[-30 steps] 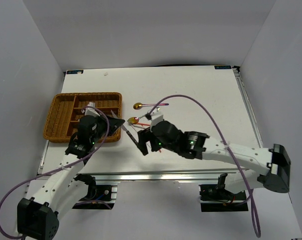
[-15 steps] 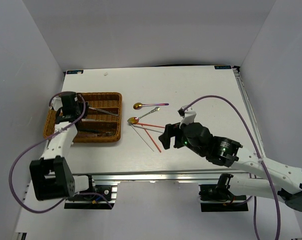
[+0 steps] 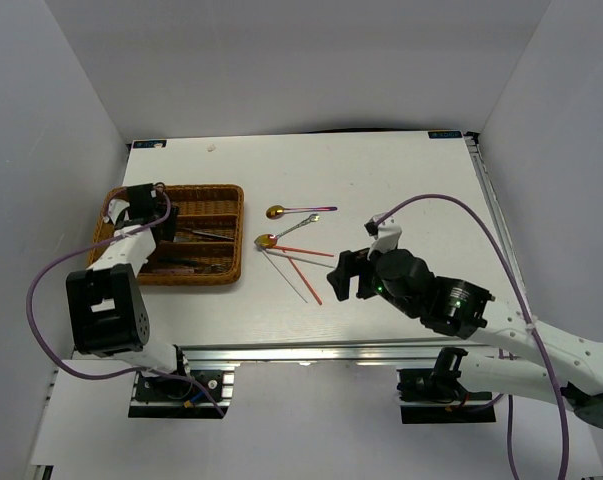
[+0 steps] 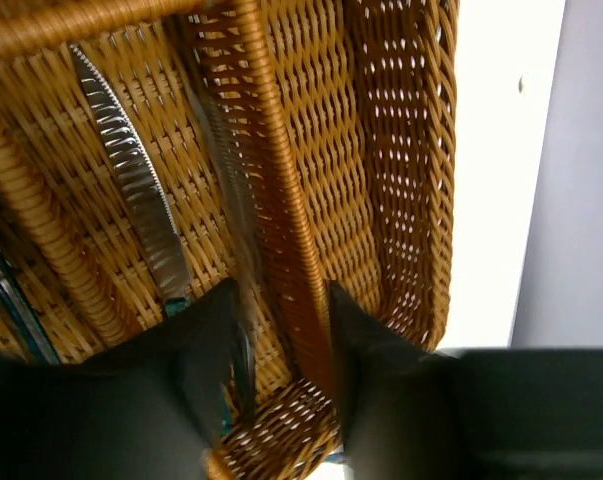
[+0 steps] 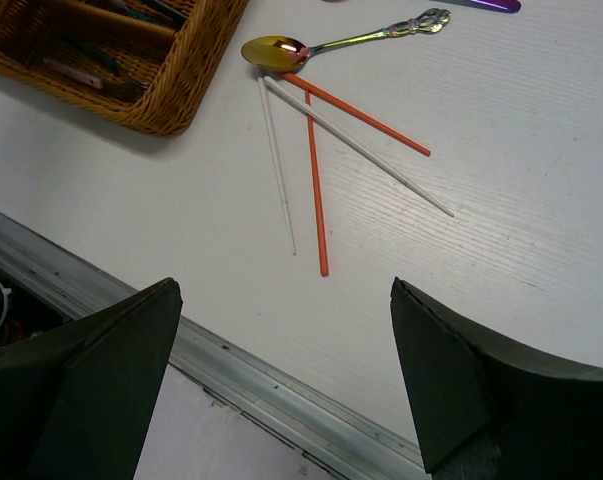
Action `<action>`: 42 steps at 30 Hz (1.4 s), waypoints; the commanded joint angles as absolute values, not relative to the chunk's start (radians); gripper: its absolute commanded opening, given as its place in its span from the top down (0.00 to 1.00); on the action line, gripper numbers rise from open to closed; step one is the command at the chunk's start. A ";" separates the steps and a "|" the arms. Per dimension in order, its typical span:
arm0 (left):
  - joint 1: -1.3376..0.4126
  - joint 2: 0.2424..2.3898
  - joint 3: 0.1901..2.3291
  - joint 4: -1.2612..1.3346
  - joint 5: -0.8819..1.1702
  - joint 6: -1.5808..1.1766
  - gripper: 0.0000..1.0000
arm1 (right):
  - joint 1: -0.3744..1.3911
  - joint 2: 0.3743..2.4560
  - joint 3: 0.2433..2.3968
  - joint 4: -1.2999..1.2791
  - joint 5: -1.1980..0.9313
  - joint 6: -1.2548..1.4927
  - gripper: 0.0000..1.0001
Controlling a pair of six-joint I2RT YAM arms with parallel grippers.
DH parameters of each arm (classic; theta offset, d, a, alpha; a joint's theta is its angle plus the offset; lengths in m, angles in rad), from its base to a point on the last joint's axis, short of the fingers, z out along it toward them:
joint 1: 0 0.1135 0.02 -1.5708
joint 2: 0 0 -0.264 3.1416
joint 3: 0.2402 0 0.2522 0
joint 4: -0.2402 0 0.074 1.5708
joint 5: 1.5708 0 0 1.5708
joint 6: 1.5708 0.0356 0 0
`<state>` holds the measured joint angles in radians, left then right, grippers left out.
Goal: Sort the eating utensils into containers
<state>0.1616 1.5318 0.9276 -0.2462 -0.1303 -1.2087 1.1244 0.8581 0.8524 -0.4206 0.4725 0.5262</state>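
Left tool (image 4: 278, 310) parted, empty, over the woven wicker tray (image 4: 401, 200) beside a serrated knife (image 4: 131, 180); right tool (image 5: 284, 290) gapes wide above thin chopsticks (image 5: 317, 200).

Below me spreads a white rectangular tabletop (image 3: 411, 180), boxed in by plain grey walls (image 3: 281, 60); a silver aluminium rail (image 3: 311, 352) runs along its near edge.

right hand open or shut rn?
Open: right hand has fingers far apart, nothing between them; chopsticks lie on the table beyond.
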 commanded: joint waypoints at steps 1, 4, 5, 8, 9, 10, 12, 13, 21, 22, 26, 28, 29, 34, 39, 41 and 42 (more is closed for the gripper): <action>0.166 1.483 0.925 -0.224 -0.121 -1.204 0.43 | 1.115 0.879 0.842 -0.405 0.482 0.500 0.10; 0.169 1.421 0.899 -0.219 -0.126 -1.200 0.26 | 1.101 0.926 0.841 -0.382 0.445 0.477 0.11; 0.169 1.387 0.896 -0.219 -0.129 -1.197 0.23 | 1.098 0.940 0.844 -0.376 0.430 0.476 0.10; 0.169 1.335 0.894 -0.233 -0.112 -1.171 0.14 | 1.074 1.006 0.850 -0.347 0.362 0.480 0.11; 0.169 1.300 0.900 -0.251 -0.092 -1.120 0.12 | 1.066 1.047 0.853 -0.335 0.338 0.465 0.11; 0.169 1.281 0.917 -0.255 -0.080 -1.085 0.05 | 1.066 1.074 0.859 -0.328 0.321 0.460 0.11; 0.167 1.229 0.939 -0.294 -0.034 -0.949 0.02 | 1.065 1.162 0.888 -0.333 0.319 0.462 0.11; 0.167 1.207 0.946 -0.313 -0.002 -0.902 0.02 | 1.066 1.198 0.902 -0.339 0.322 0.465 0.12; 0.167 0.885 0.838 -0.531 -0.029 -0.510 0.02 | 1.066 1.537 1.058 -0.354 0.305 0.414 0.41; 0.167 0.823 0.819 -0.535 -0.026 -0.488 0.02 | 1.063 1.558 1.083 -0.345 0.302 0.402 0.44; 0.160 0.703 0.730 -0.497 -0.051 -0.492 0.02 | 1.039 1.652 1.143 -0.351 0.301 0.364 0.52; 0.160 0.695 0.723 -0.468 -0.022 -0.489 0.02 | 1.016 1.696 1.161 -0.344 0.266 0.344 0.56; 0.161 0.696 0.710 -0.459 -0.021 -0.498 0.02 | 1.008 1.707 1.179 -0.339 0.244 0.333 0.57; 0.114 0.710 0.713 -0.482 -0.037 -0.502 0.02 | 0.960 1.759 1.224 -0.322 0.180 0.232 0.57; 0.063 0.698 0.712 -0.482 -0.048 -0.505 0.02 | 0.865 1.778 1.270 -0.262 0.074 0.169 0.52; 0.063 0.698 0.712 -0.482 -0.048 -0.505 0.02 | 0.829 1.828 1.324 -0.294 0.107 0.236 0.42; 0.063 0.699 0.712 -0.482 -0.049 -0.505 0.02 | 0.787 1.848 1.388 -0.343 0.112 0.280 0.37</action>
